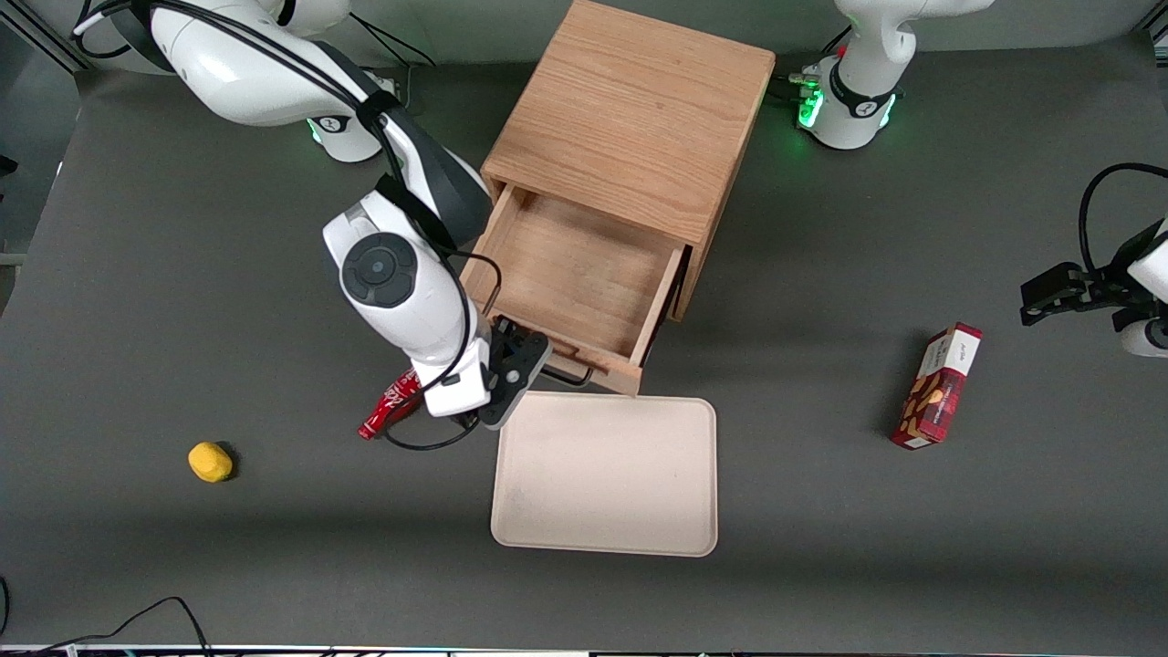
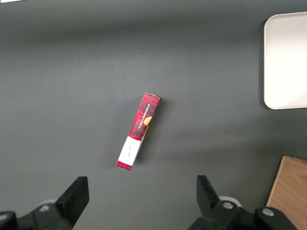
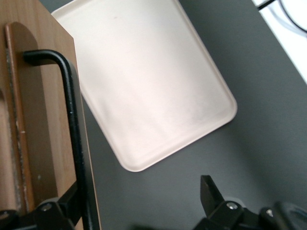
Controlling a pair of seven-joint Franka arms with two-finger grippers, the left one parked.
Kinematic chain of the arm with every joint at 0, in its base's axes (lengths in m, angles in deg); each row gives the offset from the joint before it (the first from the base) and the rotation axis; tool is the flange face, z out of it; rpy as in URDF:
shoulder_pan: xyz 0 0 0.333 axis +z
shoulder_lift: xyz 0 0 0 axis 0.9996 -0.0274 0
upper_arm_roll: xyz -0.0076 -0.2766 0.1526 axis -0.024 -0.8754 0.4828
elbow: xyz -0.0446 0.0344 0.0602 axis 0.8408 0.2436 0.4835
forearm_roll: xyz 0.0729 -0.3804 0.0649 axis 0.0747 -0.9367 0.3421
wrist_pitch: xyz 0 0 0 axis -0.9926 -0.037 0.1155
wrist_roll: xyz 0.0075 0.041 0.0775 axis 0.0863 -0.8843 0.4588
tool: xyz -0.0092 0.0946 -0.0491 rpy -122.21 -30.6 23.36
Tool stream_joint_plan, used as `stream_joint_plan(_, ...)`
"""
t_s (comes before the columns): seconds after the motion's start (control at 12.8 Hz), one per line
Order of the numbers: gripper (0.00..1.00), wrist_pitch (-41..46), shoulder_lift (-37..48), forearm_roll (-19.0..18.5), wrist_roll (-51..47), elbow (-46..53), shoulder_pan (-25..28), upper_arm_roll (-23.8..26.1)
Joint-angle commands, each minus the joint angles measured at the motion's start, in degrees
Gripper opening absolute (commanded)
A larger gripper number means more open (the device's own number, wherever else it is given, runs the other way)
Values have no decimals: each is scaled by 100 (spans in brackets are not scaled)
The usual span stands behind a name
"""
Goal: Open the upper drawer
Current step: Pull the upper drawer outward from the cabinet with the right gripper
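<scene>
The upper drawer (image 1: 575, 274) of the light oak cabinet (image 1: 630, 109) stands pulled well out, and its inside is bare wood. Its front board (image 3: 43, 120) bears the thin black wire handle (image 1: 570, 374), which also shows in the right wrist view (image 3: 74, 120). My right gripper (image 1: 516, 365) is at the working arm's end of the drawer front, next to the handle. In the right wrist view the gripper (image 3: 139, 196) is open, jaws wide apart. One finger (image 3: 62, 211) lies against the handle bar and the other finger (image 3: 208, 191) is over bare table. The lower drawer is hidden under the upper one.
A beige tray (image 1: 607, 474) lies just in front of the drawer, nearer the front camera, and shows in both wrist views (image 3: 144, 86) (image 2: 288, 62). A red bottle (image 1: 388, 406) lies beside my gripper. A yellow lump (image 1: 210, 461) sits toward the working arm's end. A red box (image 1: 938, 388) (image 2: 139, 130) lies toward the parked arm's end.
</scene>
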State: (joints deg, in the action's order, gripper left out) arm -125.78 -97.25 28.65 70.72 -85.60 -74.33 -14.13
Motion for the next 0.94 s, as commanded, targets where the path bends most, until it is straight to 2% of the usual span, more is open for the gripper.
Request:
stream_joint_plan(0.0,100,-260,-176,49,120,306,102,-381)
stream_joint_plan(0.39,100,-287,-211,708,111,464,102,-531)
stream_joint_plan(0.62,100,-226,-211,1410,120,604,67,-531)
stream_joint_plan(0.86,100,-42,-123,1885,129,701,-3,-531)
